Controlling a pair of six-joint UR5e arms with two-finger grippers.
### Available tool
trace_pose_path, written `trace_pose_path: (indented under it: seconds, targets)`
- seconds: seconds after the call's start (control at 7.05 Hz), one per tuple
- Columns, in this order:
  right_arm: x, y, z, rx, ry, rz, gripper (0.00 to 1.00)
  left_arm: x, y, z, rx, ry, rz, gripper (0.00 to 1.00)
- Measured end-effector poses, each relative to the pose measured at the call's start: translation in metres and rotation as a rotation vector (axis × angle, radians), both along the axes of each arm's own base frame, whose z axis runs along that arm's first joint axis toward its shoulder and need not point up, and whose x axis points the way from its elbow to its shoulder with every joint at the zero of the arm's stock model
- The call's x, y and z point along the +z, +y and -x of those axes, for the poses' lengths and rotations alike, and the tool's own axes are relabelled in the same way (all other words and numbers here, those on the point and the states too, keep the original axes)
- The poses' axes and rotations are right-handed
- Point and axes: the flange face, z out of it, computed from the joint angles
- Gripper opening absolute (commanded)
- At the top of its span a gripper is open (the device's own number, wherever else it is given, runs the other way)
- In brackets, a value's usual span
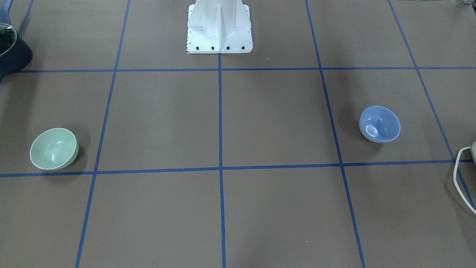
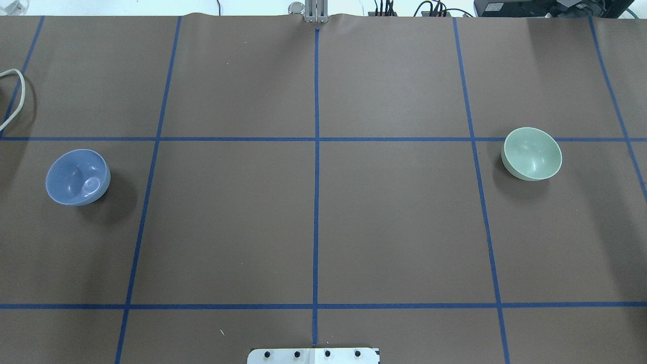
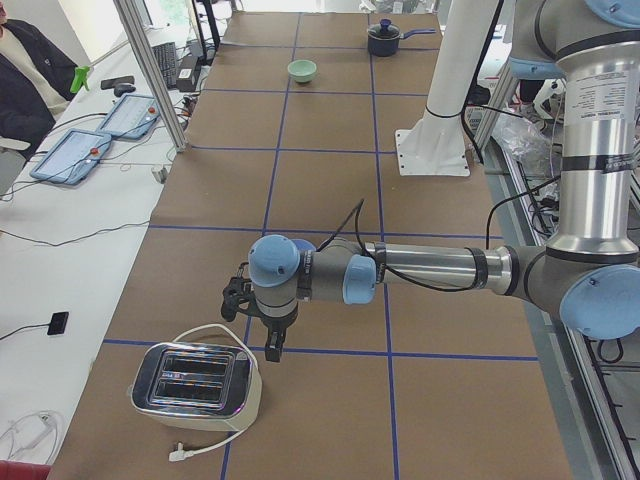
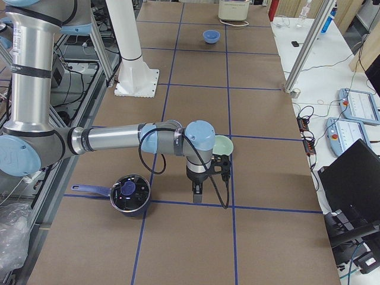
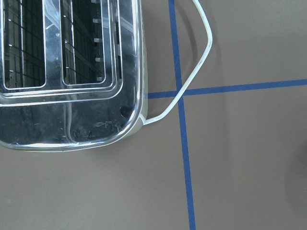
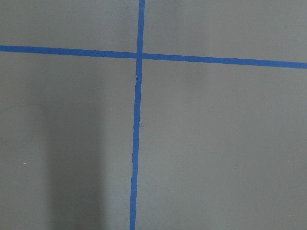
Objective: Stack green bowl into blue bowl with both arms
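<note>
The green bowl (image 2: 532, 153) stands upright on the brown table at the robot's right; it also shows in the front view (image 1: 54, 148). The blue bowl (image 2: 77, 177) stands upright at the robot's left, also seen in the front view (image 1: 379, 124). Both are empty and far apart. The left gripper (image 3: 272, 348) shows only in the left side view, hanging high near the toaster. The right gripper (image 4: 198, 195) shows only in the right side view, in front of the green bowl (image 4: 224, 144). Both grippers are open. The right wrist view shows only table; the left one shows the toaster and its cord too.
A chrome toaster (image 3: 197, 380) with a white cord (image 2: 15, 96) stands at the robot's far left. A dark pot with a lid (image 4: 129, 193) stands at the far right. The white pedestal (image 1: 219, 29) stands at the table's robot side. Blue tape lines cross the table.
</note>
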Motion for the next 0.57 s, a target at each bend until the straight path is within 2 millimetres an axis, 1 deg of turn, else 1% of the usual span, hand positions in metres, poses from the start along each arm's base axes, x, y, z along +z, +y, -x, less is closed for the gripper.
trace_pose_path:
  seconds: [0.28, 0.57]
  targets:
    - [-0.001, 0.0, 0.0, -0.001, 0.0, -0.003, 1.0, -0.003, -0.002, 0.0, -0.002, 0.0, -0.003, 0.98]
    - [-0.007, -0.004, 0.003, 0.001, -0.027, -0.044, 1.0, -0.014, -0.008, 0.0, 0.0, -0.002, -0.031, 0.98]
